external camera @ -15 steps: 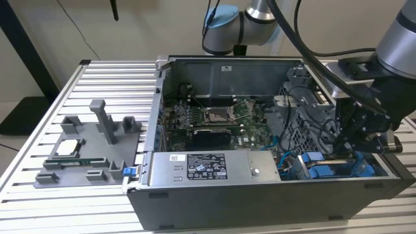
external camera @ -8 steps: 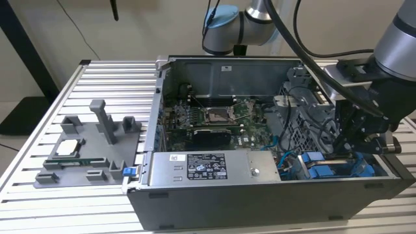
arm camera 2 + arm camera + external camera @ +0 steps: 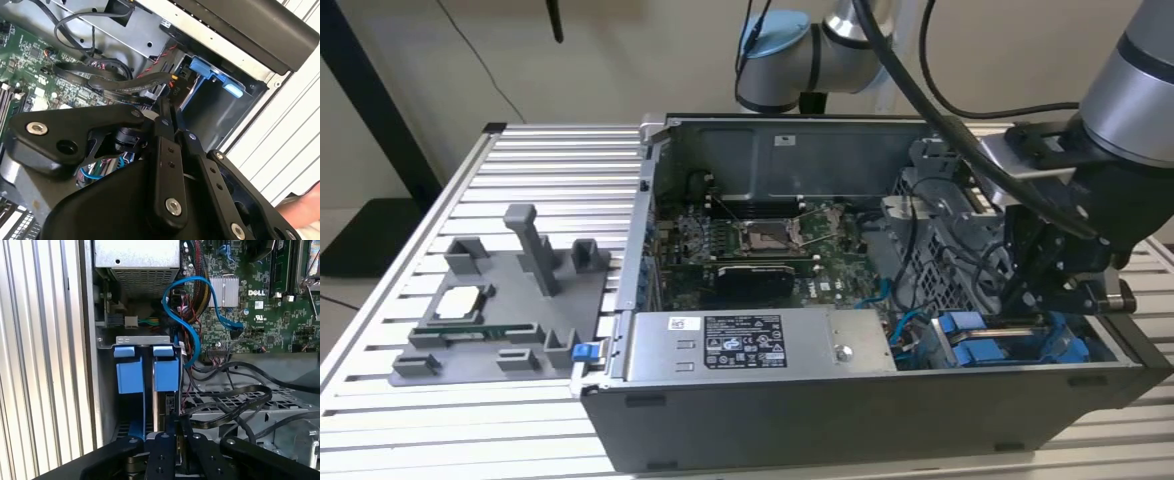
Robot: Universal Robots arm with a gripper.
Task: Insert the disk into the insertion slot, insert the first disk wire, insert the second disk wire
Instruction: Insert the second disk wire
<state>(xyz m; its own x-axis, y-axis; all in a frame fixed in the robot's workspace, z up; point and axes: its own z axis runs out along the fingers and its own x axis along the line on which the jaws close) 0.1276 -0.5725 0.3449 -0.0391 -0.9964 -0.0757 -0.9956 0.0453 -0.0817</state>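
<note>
The disk shows as a bright blue frame (image 3: 166, 374) standing in the insertion slot (image 3: 107, 390) of the drive cage, next to a second blue frame (image 3: 130, 376). From the exterior view, the blue frames (image 3: 974, 348) lie low in the case's corner on that view's right. My gripper (image 3: 176, 427) hangs just above the bay, shut on the end of a black disk wire (image 3: 235, 397) that loops off over the perforated cage. In the second wrist view, my gripper (image 3: 167, 117) pinches the dark wire (image 3: 145, 80) close to the blue frame (image 3: 205, 67). My gripper (image 3: 1041, 320) reaches down inside the case.
A silver labelled power-supply box (image 3: 761, 340) sits at the case's front. The motherboard (image 3: 761, 240) lies behind it. A blue data cable (image 3: 192, 335) arcs beside the bay, with bundled black cables (image 3: 100, 80) nearby. A grey fixture tray (image 3: 494, 320) rests on the slatted table (image 3: 400, 420).
</note>
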